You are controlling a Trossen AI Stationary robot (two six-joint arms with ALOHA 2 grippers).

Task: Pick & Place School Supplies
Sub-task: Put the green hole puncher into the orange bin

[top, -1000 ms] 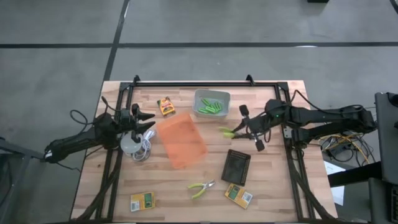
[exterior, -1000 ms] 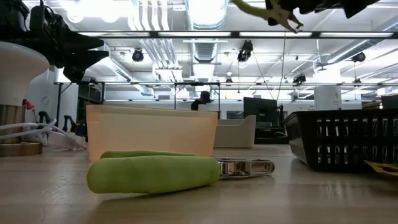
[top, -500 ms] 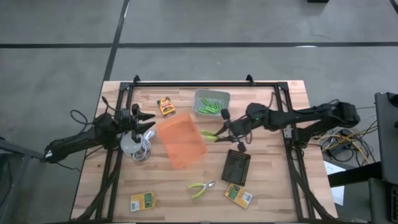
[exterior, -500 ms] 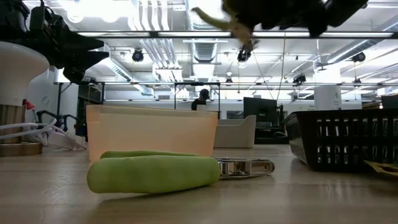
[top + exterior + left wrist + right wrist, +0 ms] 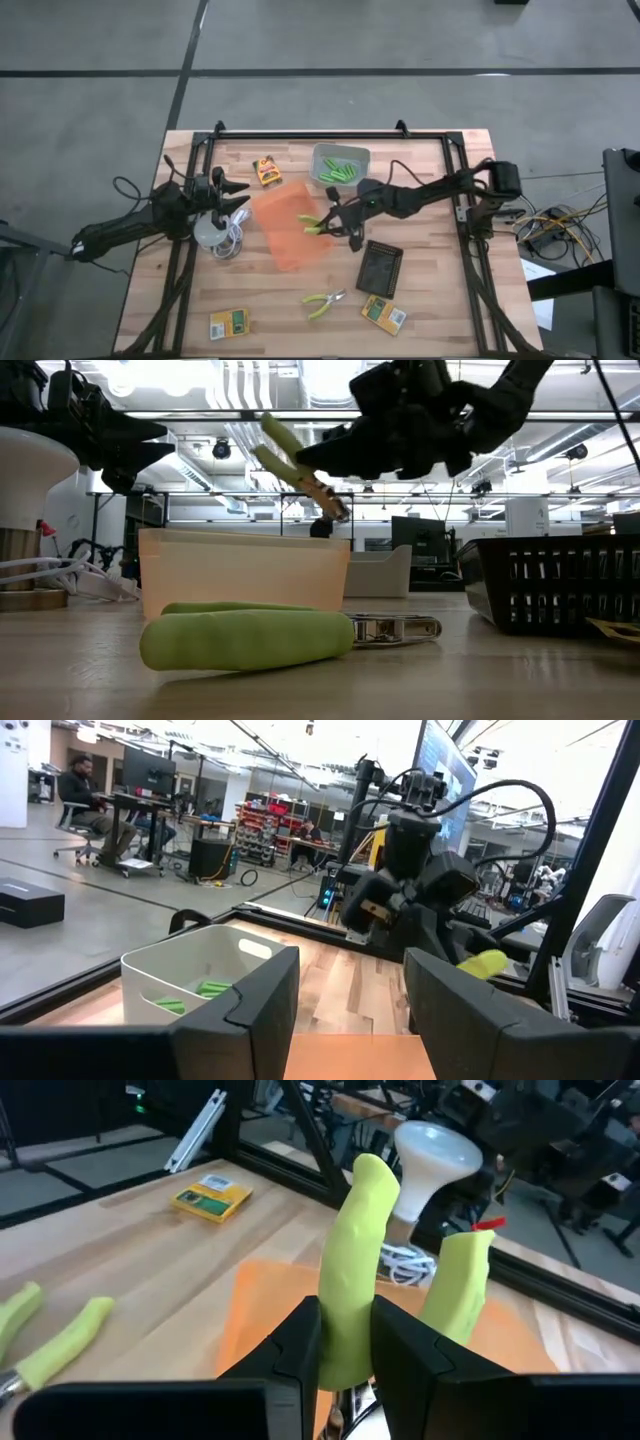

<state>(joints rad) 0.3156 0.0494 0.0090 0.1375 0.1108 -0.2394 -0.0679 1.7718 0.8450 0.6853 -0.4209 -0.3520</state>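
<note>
The green-handled pliers [image 5: 314, 224], lime handles spread and metal nose pointing down, now hang over the orange bin [image 5: 291, 228] at the centre of the frame; a second ago you held them further right, beside the grey bin [image 5: 341, 165]. Your right end effector [image 5: 335, 218] is clamped on one handle. The drop looks close. Your left end effector [image 5: 232, 194] waits apart at the left of the bench [image 5: 430, 300].
</note>
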